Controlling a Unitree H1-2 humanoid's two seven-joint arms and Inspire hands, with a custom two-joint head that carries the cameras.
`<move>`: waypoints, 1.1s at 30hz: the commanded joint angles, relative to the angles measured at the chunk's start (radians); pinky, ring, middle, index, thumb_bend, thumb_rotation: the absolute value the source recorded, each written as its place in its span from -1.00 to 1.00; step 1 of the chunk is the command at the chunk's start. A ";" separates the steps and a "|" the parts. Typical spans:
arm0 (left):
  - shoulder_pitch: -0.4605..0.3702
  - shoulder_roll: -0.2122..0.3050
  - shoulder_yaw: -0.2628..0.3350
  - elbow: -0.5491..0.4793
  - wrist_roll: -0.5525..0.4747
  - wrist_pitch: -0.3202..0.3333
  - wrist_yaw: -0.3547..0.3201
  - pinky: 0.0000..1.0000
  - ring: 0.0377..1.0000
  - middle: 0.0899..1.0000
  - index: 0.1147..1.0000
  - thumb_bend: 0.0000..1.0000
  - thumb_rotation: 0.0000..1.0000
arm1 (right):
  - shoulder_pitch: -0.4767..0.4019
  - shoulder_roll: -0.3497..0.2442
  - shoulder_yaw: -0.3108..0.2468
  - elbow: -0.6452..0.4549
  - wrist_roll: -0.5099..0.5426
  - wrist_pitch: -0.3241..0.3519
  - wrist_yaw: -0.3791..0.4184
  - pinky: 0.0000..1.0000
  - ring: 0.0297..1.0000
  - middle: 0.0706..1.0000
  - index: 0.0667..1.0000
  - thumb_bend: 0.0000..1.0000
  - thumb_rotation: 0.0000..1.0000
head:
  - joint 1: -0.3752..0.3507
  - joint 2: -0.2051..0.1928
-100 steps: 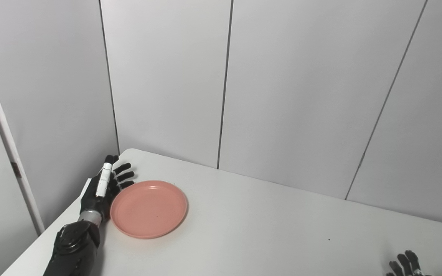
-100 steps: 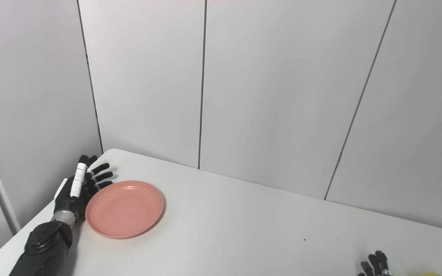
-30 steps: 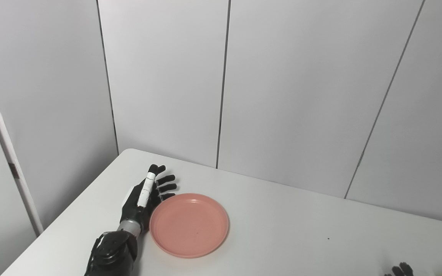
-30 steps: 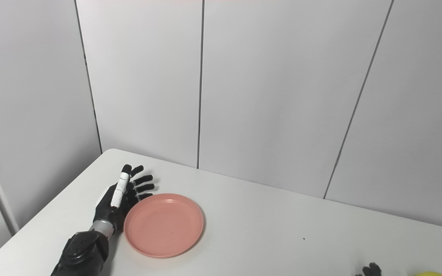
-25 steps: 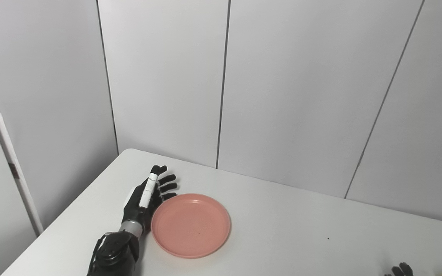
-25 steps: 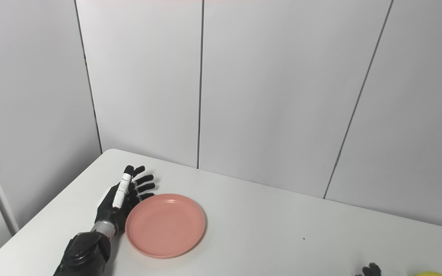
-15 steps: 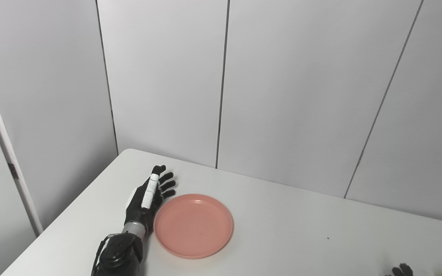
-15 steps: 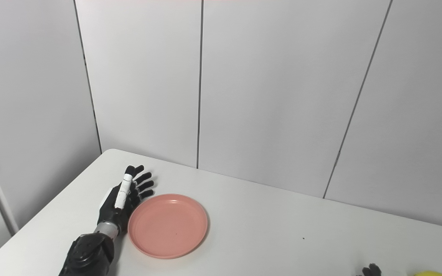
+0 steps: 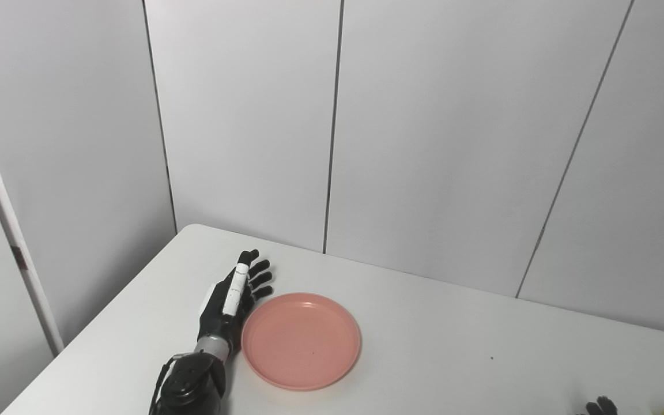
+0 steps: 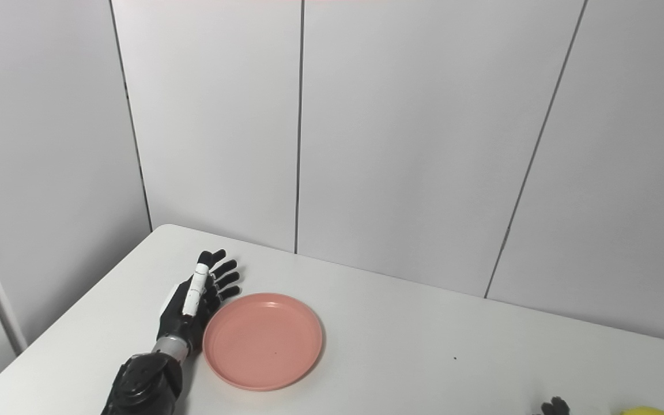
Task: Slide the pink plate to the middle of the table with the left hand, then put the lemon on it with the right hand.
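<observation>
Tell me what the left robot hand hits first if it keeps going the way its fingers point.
Probably nothing on the white table; the left robot hand points past the round pink plate toward the grey wall panels.

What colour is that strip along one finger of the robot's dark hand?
White, on the otherwise black left hand; the left eye view shows it best.

the plate (image 9: pixel 301 341) is set on the table (image 9: pixel 436 357), left hand (image 9: pixel 229 300) against its left rim; the lemon (image 10: pixel 642 411) is placed far right.
</observation>
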 commanded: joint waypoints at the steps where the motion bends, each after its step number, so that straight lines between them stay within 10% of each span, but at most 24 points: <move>1: -0.007 -0.013 -0.011 0.028 0.004 0.024 -0.002 0.57 0.64 0.65 0.67 1.00 0.65 | 0.029 0.018 0.011 0.012 0.003 0.040 -0.006 1.00 0.98 1.00 1.00 0.20 1.00 | 0.000 0.001; 33: -0.003 -0.046 -0.078 0.032 0.054 0.029 -0.003 0.48 0.56 0.61 0.62 0.96 0.69 | 0.029 0.042 0.032 0.014 -0.027 0.023 -0.005 1.00 0.93 1.00 1.00 0.28 1.00 | -0.070 0.038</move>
